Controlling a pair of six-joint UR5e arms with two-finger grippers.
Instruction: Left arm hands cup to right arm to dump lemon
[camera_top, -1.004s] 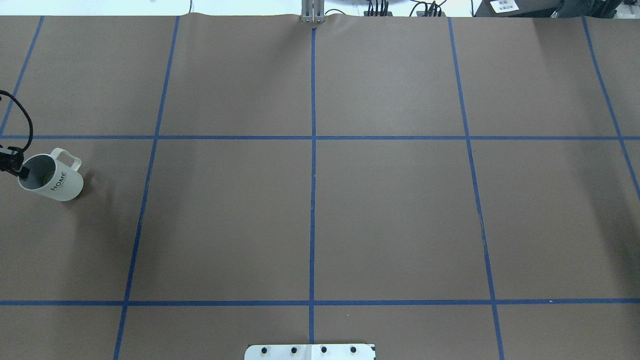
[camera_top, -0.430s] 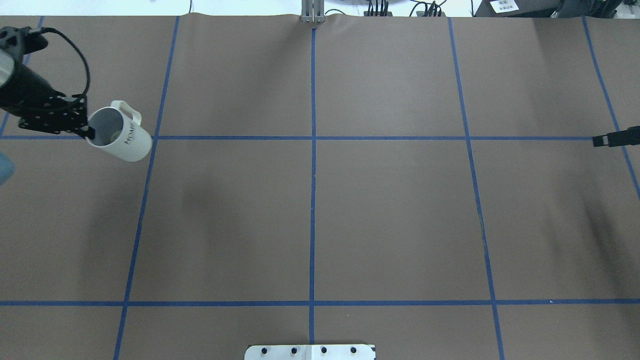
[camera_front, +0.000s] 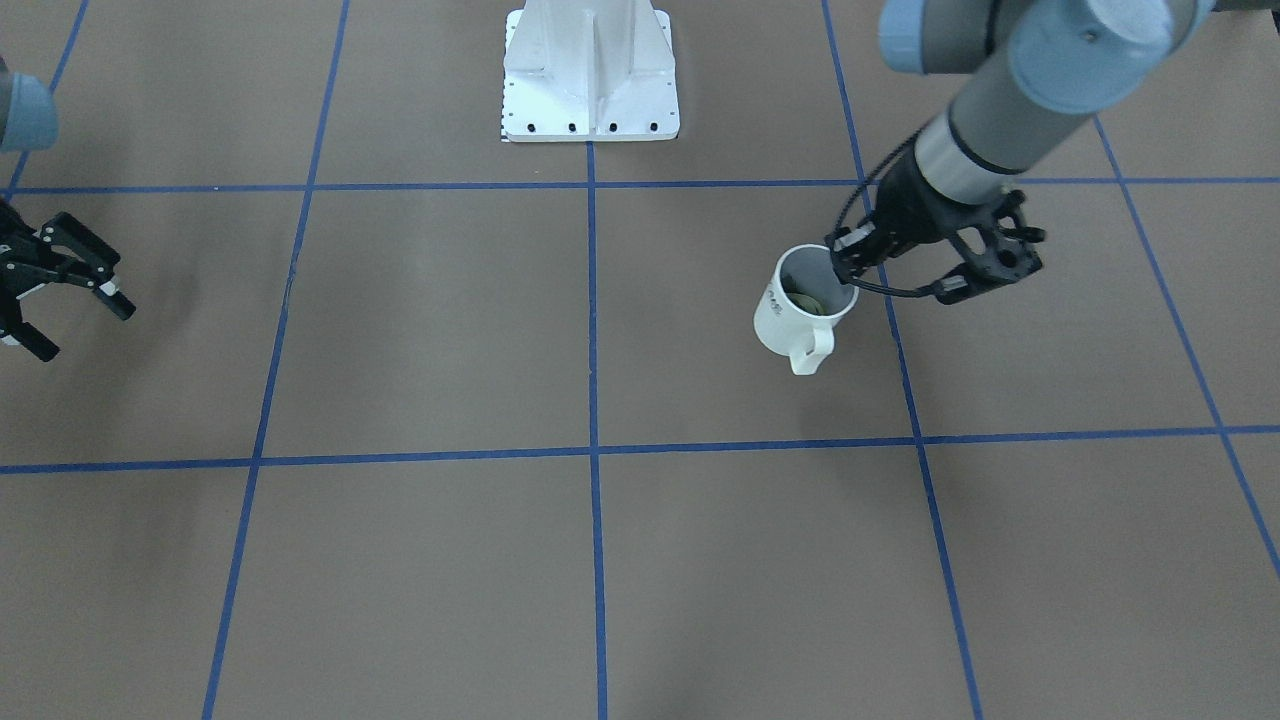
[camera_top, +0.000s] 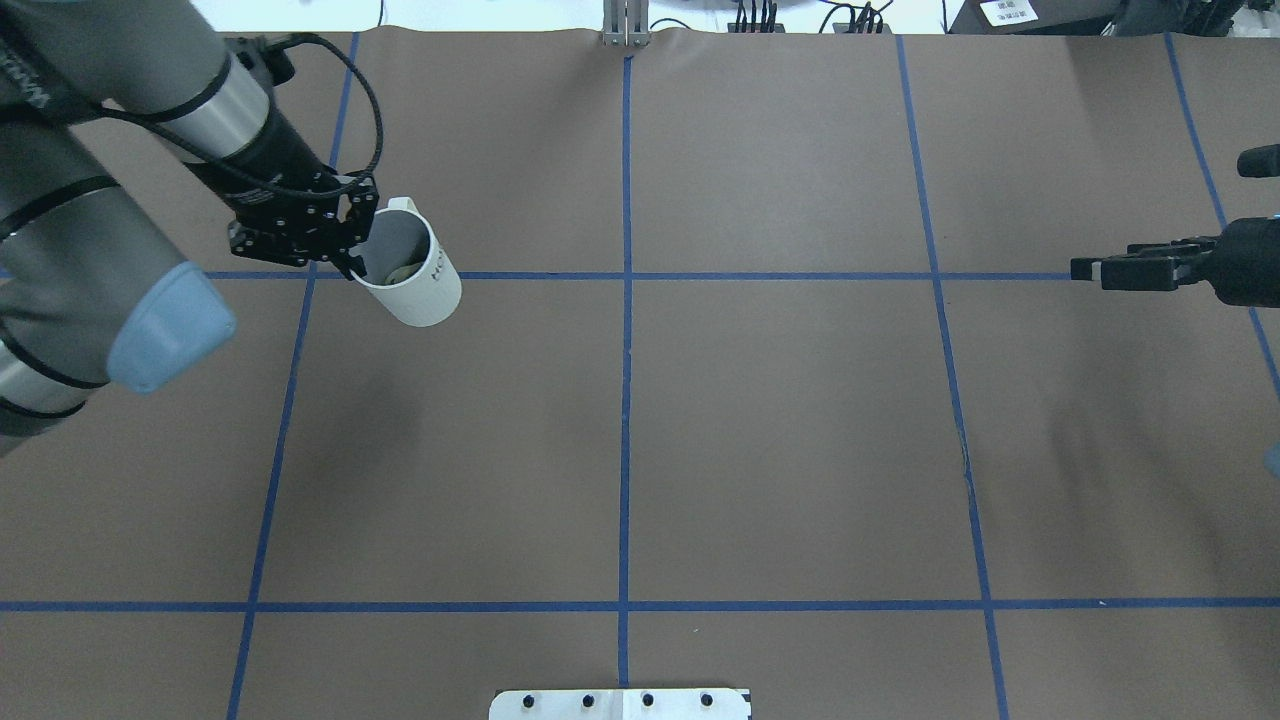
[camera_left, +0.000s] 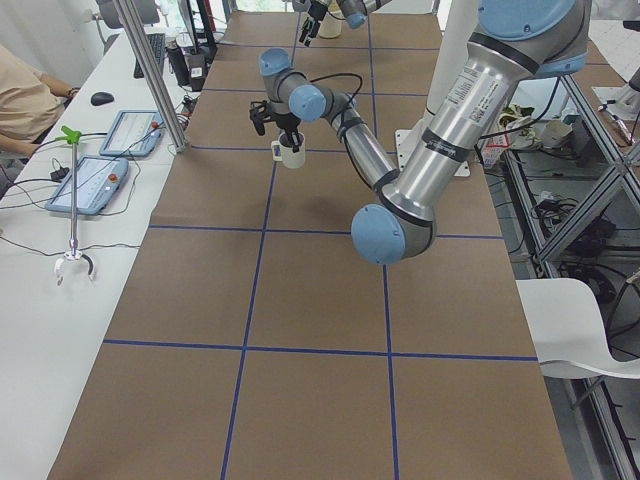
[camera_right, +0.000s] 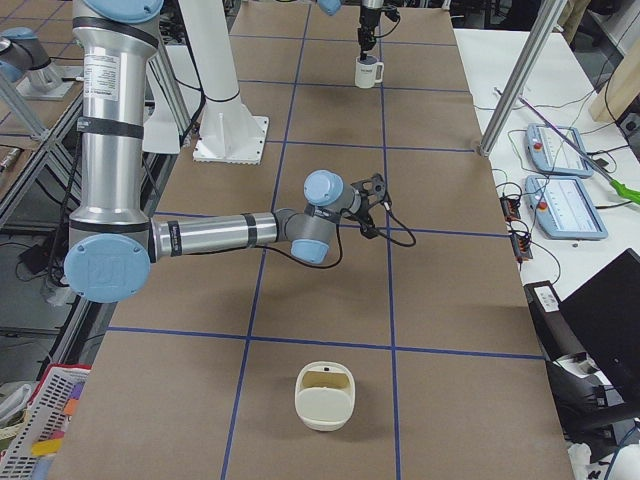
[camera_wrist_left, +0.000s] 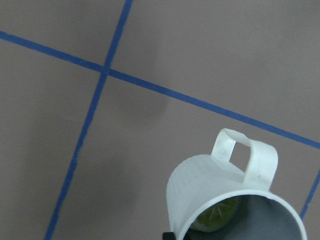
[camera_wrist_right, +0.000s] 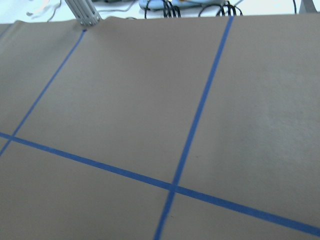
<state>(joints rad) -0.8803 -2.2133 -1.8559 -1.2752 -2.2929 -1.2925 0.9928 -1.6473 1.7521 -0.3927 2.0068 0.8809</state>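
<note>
The cream-white cup (camera_top: 422, 285) hangs tilted above the table in my left gripper (camera_top: 354, 266), which is shut on its rim, one finger inside. The yellowish-green lemon (camera_top: 399, 272) lies inside the cup. In the front-facing view the cup (camera_front: 795, 312), the lemon (camera_front: 812, 301) and the left gripper (camera_front: 845, 266) show right of centre, handle towards that camera. The left wrist view shows the cup (camera_wrist_left: 210, 192) and the lemon (camera_wrist_left: 218, 218). My right gripper (camera_top: 1086, 270) is open and empty at the far right, well apart from the cup; it also shows in the front-facing view (camera_front: 85, 330).
The brown table cover carries a blue tape grid (camera_top: 626, 275). The white robot base plate (camera_front: 590, 75) stands at mid table on the robot's side. A cream container (camera_right: 326, 396) sits near the table's right end. Operator tablets (camera_left: 98, 185) lie on a side desk.
My left arm has carried the cup from the far left edge to the right and away from the robot. My right gripper has come into view from the right edge.
</note>
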